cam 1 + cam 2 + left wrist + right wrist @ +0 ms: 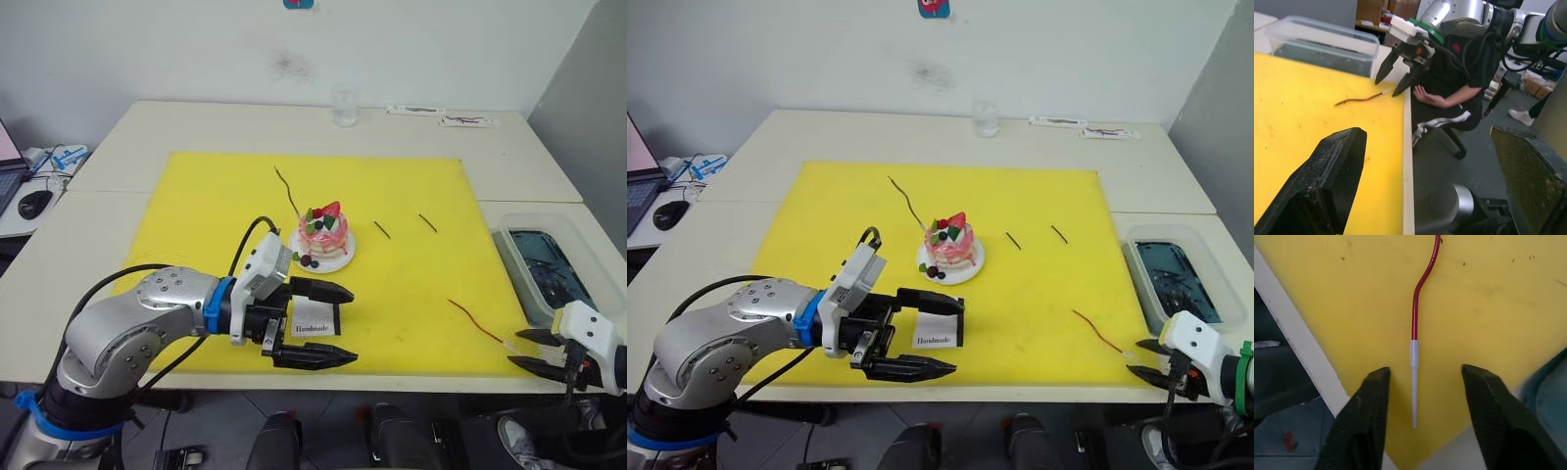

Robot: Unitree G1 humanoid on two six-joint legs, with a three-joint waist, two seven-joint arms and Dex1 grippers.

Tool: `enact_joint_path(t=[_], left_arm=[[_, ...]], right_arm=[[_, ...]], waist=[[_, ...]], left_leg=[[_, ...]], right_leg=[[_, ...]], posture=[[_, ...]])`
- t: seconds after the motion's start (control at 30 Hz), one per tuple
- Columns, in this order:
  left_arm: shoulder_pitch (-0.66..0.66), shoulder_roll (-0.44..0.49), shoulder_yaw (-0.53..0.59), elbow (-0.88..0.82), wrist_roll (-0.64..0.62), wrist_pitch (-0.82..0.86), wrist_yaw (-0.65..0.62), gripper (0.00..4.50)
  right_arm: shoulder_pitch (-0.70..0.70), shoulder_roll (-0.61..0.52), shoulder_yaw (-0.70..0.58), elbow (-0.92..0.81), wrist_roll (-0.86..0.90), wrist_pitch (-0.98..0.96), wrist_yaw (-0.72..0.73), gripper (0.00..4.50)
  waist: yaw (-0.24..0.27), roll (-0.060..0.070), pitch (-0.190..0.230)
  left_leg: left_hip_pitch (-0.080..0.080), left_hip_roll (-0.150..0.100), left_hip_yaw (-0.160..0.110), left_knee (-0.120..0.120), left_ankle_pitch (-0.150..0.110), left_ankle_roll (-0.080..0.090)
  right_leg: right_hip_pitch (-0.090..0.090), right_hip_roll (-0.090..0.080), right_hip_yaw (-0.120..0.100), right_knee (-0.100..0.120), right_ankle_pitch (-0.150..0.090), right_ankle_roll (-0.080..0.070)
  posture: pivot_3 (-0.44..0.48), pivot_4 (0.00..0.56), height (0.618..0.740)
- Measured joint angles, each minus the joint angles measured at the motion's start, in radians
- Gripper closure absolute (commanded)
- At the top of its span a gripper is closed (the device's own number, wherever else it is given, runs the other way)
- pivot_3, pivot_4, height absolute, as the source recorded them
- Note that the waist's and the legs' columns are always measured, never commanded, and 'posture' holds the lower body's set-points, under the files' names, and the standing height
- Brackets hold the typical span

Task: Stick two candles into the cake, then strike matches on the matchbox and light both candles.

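One thin, wavy reddish candle (1422,289) lies between the right gripper (1422,418)'s apart fingers, pale end nearest. Close squarely on that end (judged least slippery). The left gripper (328,326) gapes around the white "Handmade" matchbox (313,320).

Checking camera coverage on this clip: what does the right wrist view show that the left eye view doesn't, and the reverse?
Right wrist view alone: the near candle's pale thin end lying between the open right tool's fingers, untouched.

Left eye view alone: the cake with the second candle stuck in it at a lean, two matches, the matchbox between the open left tool's fingers, a water glass.

Both: the near candle, right tool, yellow mat.
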State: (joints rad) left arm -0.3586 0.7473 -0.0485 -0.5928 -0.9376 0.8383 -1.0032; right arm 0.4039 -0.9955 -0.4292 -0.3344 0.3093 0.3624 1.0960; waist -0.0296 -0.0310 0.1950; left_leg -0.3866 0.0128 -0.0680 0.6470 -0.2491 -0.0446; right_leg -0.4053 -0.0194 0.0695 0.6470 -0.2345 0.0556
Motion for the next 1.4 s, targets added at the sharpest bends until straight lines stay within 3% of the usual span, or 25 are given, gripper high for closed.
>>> enact_joint_path(t=[0.17,0.3,0.4,0.57,0.9,1.33,1.4], left_arm=[[-0.006,-0.005,-0.009,0.001,0.075,-0.069,-0.002,0.00],[-0.003,0.024,-0.087,0.003,0.247,-0.232,-0.076,0.00],[0.000,0.027,-0.157,0.007,0.371,-0.356,-0.127,0.00],[0.014,0.014,-0.222,0.016,0.472,-0.451,-0.156,0.00],[0.058,-0.027,-0.238,0.013,0.507,-0.475,-0.122,0.00],[0.075,-0.043,-0.239,0.008,0.509,-0.474,-0.098,0.00],[0.077,-0.044,-0.239,0.008,0.509,-0.474,-0.097,0.00]], right_arm=[[0.013,-0.032,-0.086,-0.070,0.026,0.063,0.026,1.16],[0.011,-0.093,-0.129,-0.171,0.035,0.173,0.040,1.16],[-0.016,-0.163,-0.117,-0.259,0.036,0.304,0.025,1.16],[-0.163,-0.281,0.030,-0.367,0.071,0.641,-0.085,1.16],[-0.375,-0.314,0.331,-0.337,0.096,0.756,-0.165,1.16],[-0.471,-0.362,0.454,-0.248,0.097,0.743,-0.140,1.16],[-0.478,-0.362,0.461,-0.239,0.097,0.739,-0.138,1.53]], waist=[[-0.001,0.000,0.000],[-0.001,0.000,0.000],[0.000,0.000,0.000],[0.000,0.000,0.000],[0.000,0.000,0.000],[0.000,0.000,0.000],[0.000,0.000,0.000]], left_leg=[[0.001,0.000,0.001,0.000,0.000,0.000],[0.002,0.000,0.002,0.000,0.000,0.000],[0.002,0.000,0.003,0.000,0.000,0.000],[0.002,0.000,0.003,0.000,0.000,0.000],[0.000,0.000,0.004,0.000,0.000,0.000],[0.001,0.001,0.004,0.000,0.000,0.000],[0.001,0.001,0.004,0.000,0.000,0.000]], right_leg=[[0.000,0.000,0.001,0.000,0.000,0.000],[0.001,0.000,0.002,0.000,0.000,0.000],[0.001,0.000,0.002,0.000,0.000,0.000],[0.000,0.000,0.002,0.000,0.000,0.000],[-0.001,-0.001,0.002,-0.001,0.000,0.001],[-0.001,-0.001,0.002,-0.001,0.000,0.001],[-0.001,-0.001,0.002,-0.001,0.000,0.001]], posture=[[0.000,0.150,0.740],[0.000,0.150,0.740],[0.000,0.150,0.740],[0.000,0.150,0.740],[0.000,0.150,0.740],[0.000,0.150,0.740],[0.000,0.150,0.740]])
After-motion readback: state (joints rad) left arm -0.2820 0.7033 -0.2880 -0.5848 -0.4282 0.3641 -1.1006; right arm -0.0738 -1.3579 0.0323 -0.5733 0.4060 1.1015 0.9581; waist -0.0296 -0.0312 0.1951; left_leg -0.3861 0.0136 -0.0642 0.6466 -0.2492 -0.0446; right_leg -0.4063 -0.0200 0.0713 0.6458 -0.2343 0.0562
